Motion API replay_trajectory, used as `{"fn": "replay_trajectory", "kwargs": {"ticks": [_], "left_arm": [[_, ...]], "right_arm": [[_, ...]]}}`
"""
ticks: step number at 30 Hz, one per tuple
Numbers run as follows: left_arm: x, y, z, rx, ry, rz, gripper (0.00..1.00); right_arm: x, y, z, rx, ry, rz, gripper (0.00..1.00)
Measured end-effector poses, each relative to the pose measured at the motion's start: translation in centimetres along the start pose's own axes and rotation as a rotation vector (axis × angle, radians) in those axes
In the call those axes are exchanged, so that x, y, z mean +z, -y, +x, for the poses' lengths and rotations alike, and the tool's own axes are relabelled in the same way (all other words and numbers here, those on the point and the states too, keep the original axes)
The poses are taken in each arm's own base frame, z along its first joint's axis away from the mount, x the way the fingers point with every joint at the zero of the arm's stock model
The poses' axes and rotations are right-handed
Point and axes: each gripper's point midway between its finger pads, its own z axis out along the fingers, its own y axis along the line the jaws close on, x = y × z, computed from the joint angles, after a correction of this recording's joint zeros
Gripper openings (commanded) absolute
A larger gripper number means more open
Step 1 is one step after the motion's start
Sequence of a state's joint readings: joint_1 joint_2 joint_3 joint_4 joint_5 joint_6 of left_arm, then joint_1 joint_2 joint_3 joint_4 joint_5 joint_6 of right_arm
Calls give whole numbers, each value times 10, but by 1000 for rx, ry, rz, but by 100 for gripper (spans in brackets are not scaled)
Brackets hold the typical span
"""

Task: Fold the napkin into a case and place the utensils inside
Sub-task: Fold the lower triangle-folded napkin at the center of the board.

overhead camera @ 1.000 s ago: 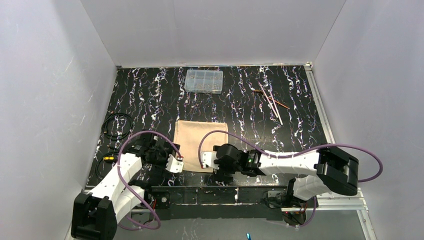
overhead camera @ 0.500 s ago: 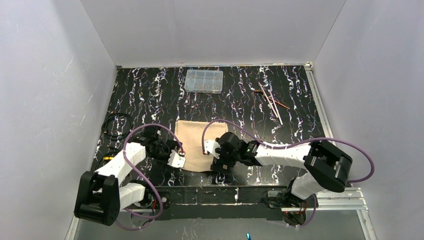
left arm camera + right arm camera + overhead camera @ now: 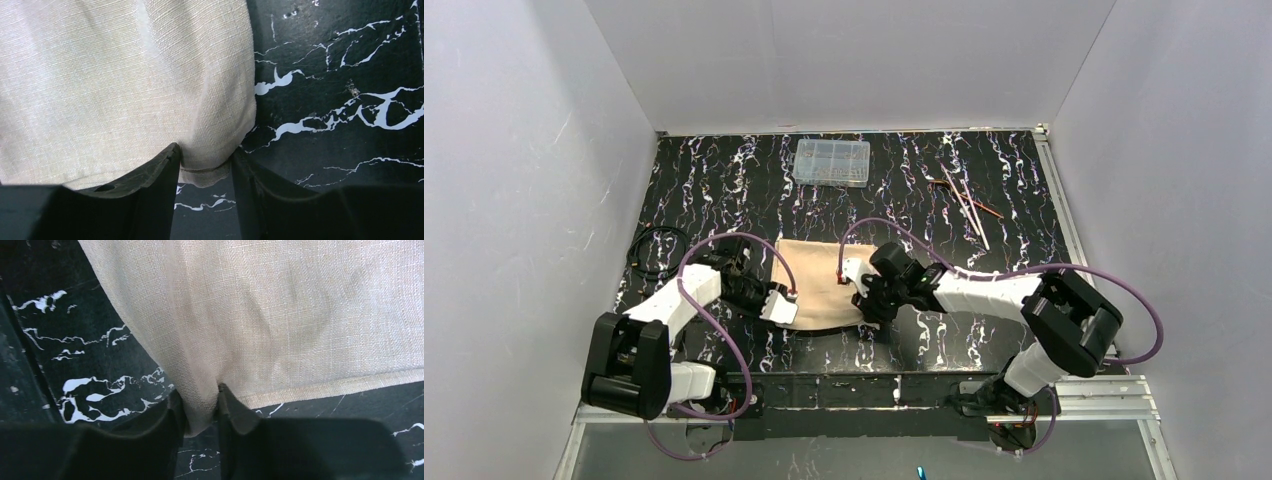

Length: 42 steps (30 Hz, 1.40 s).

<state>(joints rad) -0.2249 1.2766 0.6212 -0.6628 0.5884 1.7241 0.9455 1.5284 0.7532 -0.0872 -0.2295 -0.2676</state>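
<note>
The beige napkin [image 3: 822, 280] lies mid-table, its near edge bunched and raised. My left gripper [image 3: 781, 306] is at the near left corner. In the left wrist view the left gripper [image 3: 204, 167] is shut on that hemmed corner of the napkin [image 3: 125, 85]. My right gripper [image 3: 856, 287] is at the near right corner. The right wrist view shows the right gripper [image 3: 201, 412] pinching a fold of the napkin [image 3: 280, 315]. The copper utensils [image 3: 965, 203] lie crossed at the far right, well away from both grippers. No folded case is formed.
A clear plastic compartment box [image 3: 831, 162] stands at the back centre. A coil of black cable [image 3: 659, 250] lies at the left edge. Purple cables loop over both arms. White walls enclose the black marbled table [image 3: 724, 180] on three sides.
Both grippers have closed on the napkin's near corners and moved away from the table's near edge, drawing that edge up and toward the back.
</note>
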Motion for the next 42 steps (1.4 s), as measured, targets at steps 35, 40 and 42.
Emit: {"fn": "replay_trajectory", "kwargs": {"ticks": [35,40,42], "left_arm": [[26,-39,-79,-202,35,-79,89],[33,-69,-79,-146,-15,-195,65],[37,-74,-76,-140,-33,-213,48]], "right_arm": [[-6,12,-51,555,66,-444,6],[-7,10,-49,576,64,-470,10],[-6,11,-48,583,62,-472,13]]}}
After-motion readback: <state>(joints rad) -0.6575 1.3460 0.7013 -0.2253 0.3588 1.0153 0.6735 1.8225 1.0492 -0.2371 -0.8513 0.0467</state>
